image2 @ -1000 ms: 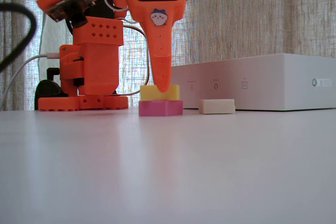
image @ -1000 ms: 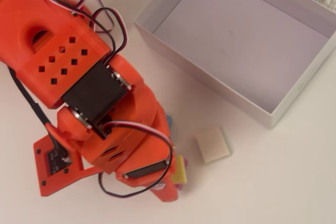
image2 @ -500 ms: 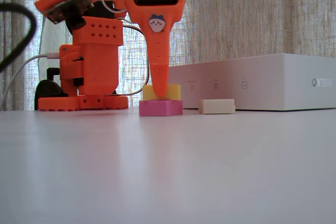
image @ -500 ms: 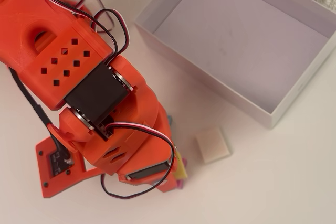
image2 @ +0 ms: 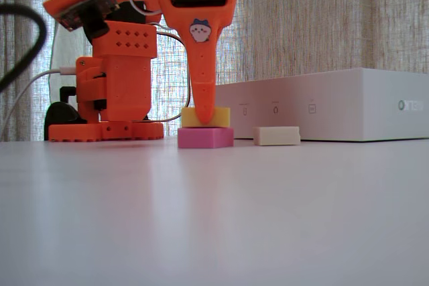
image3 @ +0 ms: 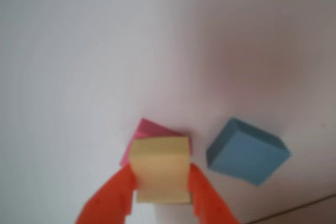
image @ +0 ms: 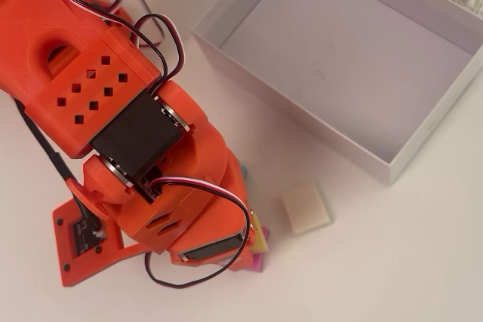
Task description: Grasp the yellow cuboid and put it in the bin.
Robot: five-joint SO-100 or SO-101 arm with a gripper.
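I have the fingers (image3: 160, 195) pinched on the yellow cuboid (image3: 159, 169) atop the pink block (image2: 205, 138) — probably barely lifted — the bin (image: 423, 145) waits, empty.

The pincer (image3: 160, 195) is bright orange, and the block (image3: 160, 174) between its tips is yellow. Just under that sits a pink block (image3: 152, 132); beside it lies a blue one (image3: 247, 150).
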